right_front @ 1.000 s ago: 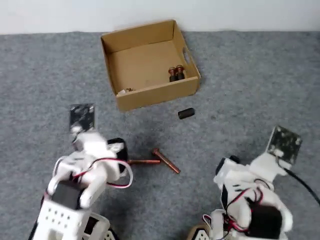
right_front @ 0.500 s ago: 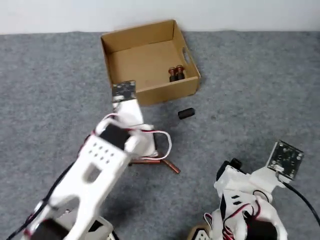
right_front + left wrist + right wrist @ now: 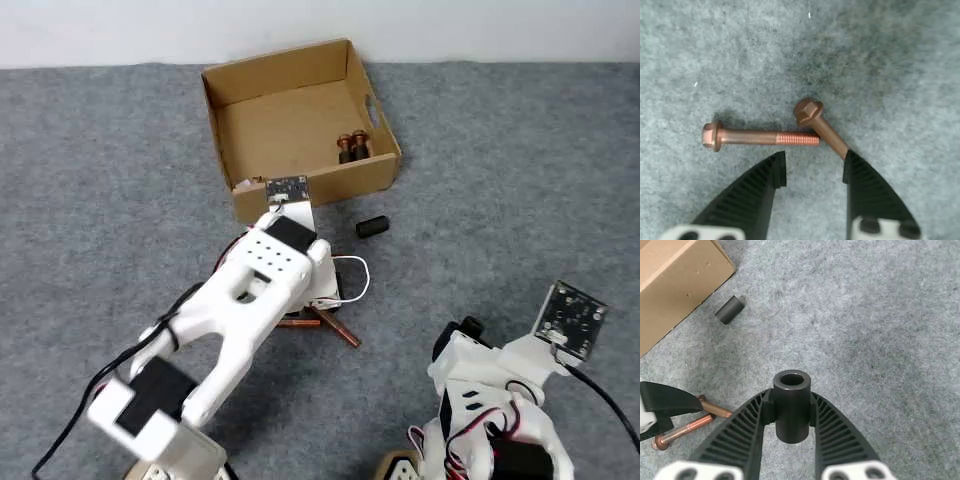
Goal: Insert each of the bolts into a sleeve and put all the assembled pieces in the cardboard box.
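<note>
**Left wrist view: jaws spread**

Left jaws gape above the bench [image 3: 890,60]; one bolt [image 3: 760,137] lies just ahead, another bolt [image 3: 822,129] runs under one tip. Right jaws pinch a black sleeve [image 3: 791,410]; a loose sleeve [image 3: 729,309] lies farther ahead.

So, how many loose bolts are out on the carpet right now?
2. The first bolt lies just ahead of the open left gripper. The second bolt is angled beside it, its shaft by the first's threaded tip and passing behind one finger. Others may be hidden.
</note>
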`<act>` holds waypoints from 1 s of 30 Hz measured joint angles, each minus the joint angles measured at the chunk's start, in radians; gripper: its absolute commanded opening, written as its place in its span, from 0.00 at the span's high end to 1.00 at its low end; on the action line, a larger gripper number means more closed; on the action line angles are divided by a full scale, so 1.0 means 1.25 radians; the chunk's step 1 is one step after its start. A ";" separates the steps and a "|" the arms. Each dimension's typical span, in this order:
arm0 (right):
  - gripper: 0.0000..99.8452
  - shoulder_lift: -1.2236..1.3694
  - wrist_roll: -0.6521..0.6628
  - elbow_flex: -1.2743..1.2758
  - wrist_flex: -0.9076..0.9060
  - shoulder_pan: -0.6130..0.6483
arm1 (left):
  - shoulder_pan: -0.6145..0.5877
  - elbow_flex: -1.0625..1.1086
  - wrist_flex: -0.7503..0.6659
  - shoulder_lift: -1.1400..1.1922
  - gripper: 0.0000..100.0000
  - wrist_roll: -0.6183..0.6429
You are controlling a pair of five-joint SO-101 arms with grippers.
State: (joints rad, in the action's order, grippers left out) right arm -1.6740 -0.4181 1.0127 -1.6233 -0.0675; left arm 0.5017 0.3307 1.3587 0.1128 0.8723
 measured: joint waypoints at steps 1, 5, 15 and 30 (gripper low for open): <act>0.99 0.000 0.000 0.000 0.000 0.000 | 0.000 -0.011 0.000 0.022 0.80 0.000; 0.99 0.000 0.000 0.000 0.000 0.000 | -0.001 -0.061 0.000 0.109 0.80 0.000; 0.99 0.000 0.000 0.000 0.000 0.000 | -0.002 -0.195 0.000 0.274 0.80 0.021; 0.99 0.000 0.000 0.000 0.000 0.000 | 0.020 -0.392 0.060 0.333 0.80 0.036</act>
State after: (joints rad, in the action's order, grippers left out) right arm -1.6740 -0.4181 1.0127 -1.6233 -0.0675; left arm 0.5263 -0.1588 1.4339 0.5286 0.9168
